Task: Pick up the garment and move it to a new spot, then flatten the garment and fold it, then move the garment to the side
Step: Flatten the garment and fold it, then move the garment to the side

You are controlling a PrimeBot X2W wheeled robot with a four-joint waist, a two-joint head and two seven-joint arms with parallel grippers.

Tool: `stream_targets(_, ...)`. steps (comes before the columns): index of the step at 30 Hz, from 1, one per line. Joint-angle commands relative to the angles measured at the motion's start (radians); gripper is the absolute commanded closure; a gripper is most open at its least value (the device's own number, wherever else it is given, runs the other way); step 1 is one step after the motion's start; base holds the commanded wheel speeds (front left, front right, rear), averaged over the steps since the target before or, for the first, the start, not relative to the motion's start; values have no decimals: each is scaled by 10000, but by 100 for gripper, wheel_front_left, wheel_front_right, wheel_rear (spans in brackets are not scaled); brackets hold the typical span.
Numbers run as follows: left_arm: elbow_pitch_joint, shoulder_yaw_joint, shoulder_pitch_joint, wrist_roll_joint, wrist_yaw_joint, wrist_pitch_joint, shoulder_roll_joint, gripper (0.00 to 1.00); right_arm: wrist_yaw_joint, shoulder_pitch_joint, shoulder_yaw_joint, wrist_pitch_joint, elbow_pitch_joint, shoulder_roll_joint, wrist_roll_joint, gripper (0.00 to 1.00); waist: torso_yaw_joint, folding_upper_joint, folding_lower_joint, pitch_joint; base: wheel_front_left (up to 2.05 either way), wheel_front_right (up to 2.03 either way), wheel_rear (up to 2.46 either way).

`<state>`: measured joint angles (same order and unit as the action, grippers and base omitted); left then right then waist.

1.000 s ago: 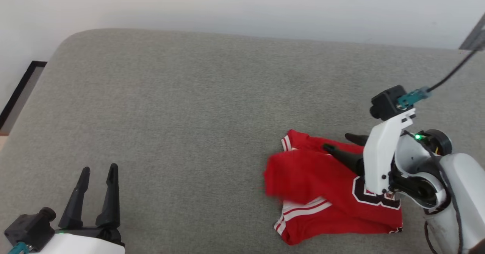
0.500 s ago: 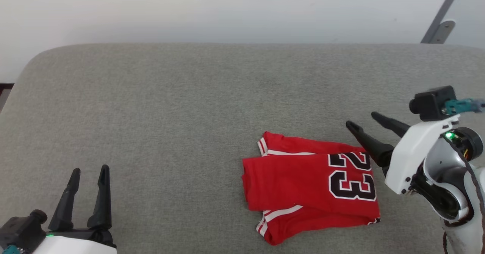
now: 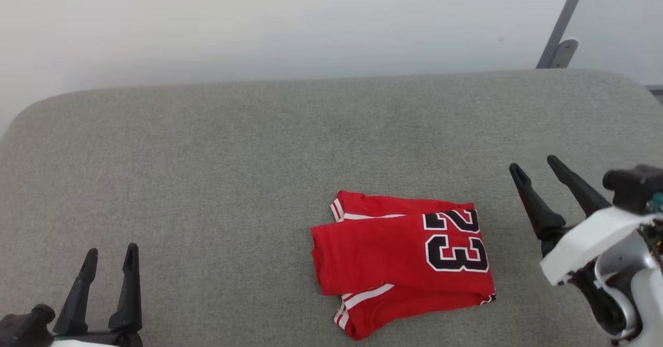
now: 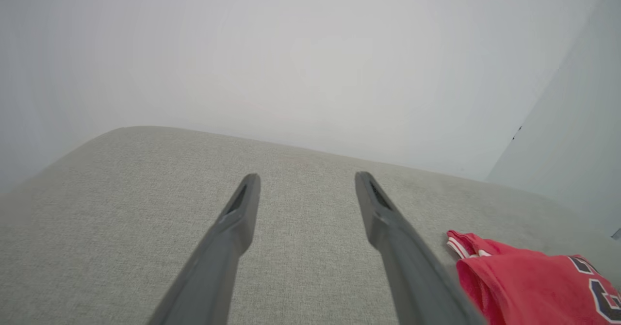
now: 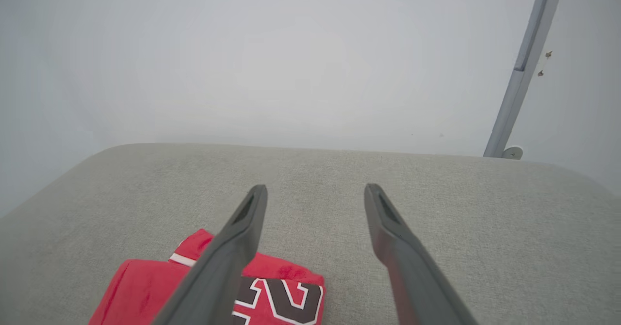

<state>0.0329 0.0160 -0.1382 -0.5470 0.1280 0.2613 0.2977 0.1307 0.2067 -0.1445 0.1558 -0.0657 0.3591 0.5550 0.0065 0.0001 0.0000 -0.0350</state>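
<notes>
One garment, red jersey folded into compact rectangle, lies flat on grey cushion, right of centre, toward robot's side. Long axis runs left-right across head view, black numerals at right end. Nearer arm: right gripper just beside numeral end, not touching cloth, jaws spread wide, empty. Well apart at lower left: left gripper, jaws likewise spread, holding nothing. Judgement: fold looks done, side move remains. Garment lies to right gripper's left.
</notes>
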Motion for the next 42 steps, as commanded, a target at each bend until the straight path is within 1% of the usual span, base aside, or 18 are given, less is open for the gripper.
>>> stream_targets(1,-8,62,-118,98,34,48,26,0,1,-163,25,-215,-63,-54,-105,0,-63,-1,0,81,0,0,0)
stream_targets(5,27,176,-312,380,34,48,-11,0,1,-516,162,-1215,-497,-217,-325,0,-148,-1,0,271,0,0,0)
stream_targets(11,34,361,-517,749,34,48,-93,0,1,-870,335,-2399,-1158,-379,-590,0,-228,-1,0,414,0,0,0)
stream_targets(20,183,579,-759,1161,34,48,-274,0,1,-1210,277,-3519,-1962,-460,-1052,0,-317,-1,0,586,0,0,0)
stream_targets(29,194,797,-917,1391,34,48,-422,0,1,-1530,503,-4056,-2312,-719,-1453,0,-362,-1,0,638,0,0,0)
stream_targets(42,166,830,-913,1576,34,48,-466,0,1,-1572,505,-4194,-2601,-890,-1461,0,-353,-1,0,582,0,0,0)
